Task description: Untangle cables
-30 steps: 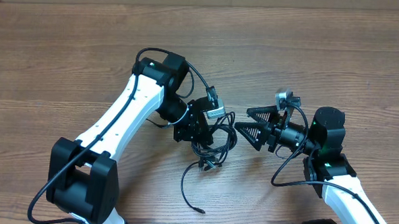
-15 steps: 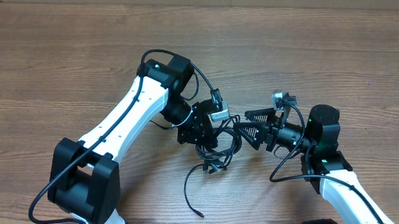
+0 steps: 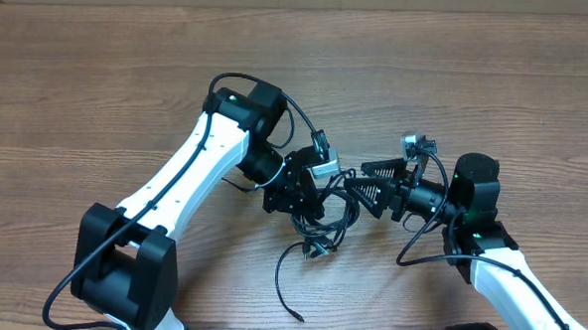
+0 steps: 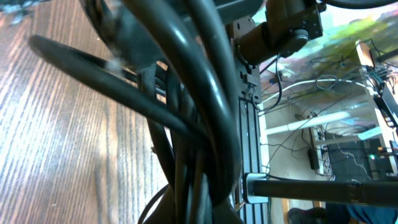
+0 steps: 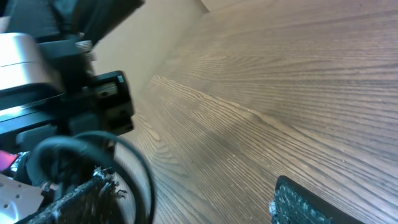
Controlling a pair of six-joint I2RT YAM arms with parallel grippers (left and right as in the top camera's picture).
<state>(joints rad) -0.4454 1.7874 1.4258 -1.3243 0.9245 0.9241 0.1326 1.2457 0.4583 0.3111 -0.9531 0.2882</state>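
While your left fingers (image 3: pixel 299 194) clamp the cables (image 3: pixel 324 216), the tangle hangs in the air mid-way across the desk (image 3: pixel 98 97) (one loose tail trails toward the near edge). Your right fingers (image 3: pixel 375 170) gape wide at the bundle's right edge, holding nothing.

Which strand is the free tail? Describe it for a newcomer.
Above the table, find the cable tangle between the left claw and right claw. One thin black strand curves out toward the bottom edge, ending in a small plug; it alone lies clear of the clump.
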